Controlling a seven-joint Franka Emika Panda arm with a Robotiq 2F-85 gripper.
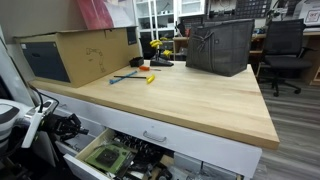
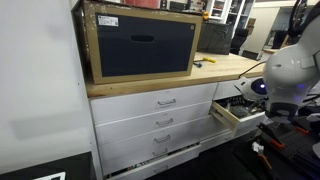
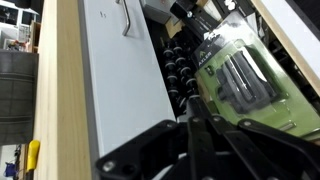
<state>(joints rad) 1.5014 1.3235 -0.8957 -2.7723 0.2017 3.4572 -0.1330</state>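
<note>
In the wrist view my gripper (image 3: pixel 190 118) is shut, its black fingers pressed together with nothing between them. It points into an open white drawer (image 3: pixel 115 70) below a closed one whose metal handle (image 3: pixel 130 15) shows at the top. Right under the fingertips lie a green blister pack (image 3: pixel 245 80) holding a grey tool and a row of black round parts (image 3: pixel 178 70). In an exterior view the gripper (image 1: pixel 63 126) hangs at the left end of the open drawer (image 1: pixel 130 155). From the other side, the white arm (image 2: pixel 290 68) leans over that drawer (image 2: pixel 235 112).
On the wooden benchtop (image 1: pixel 190 95) stand a cardboard box (image 1: pixel 80 52) and a grey bag (image 1: pixel 220 45). Blue and yellow hand tools (image 1: pixel 135 76) lie between them. Further closed drawers (image 2: pixel 165 122) are below. Office chairs (image 1: pixel 285 50) stand behind.
</note>
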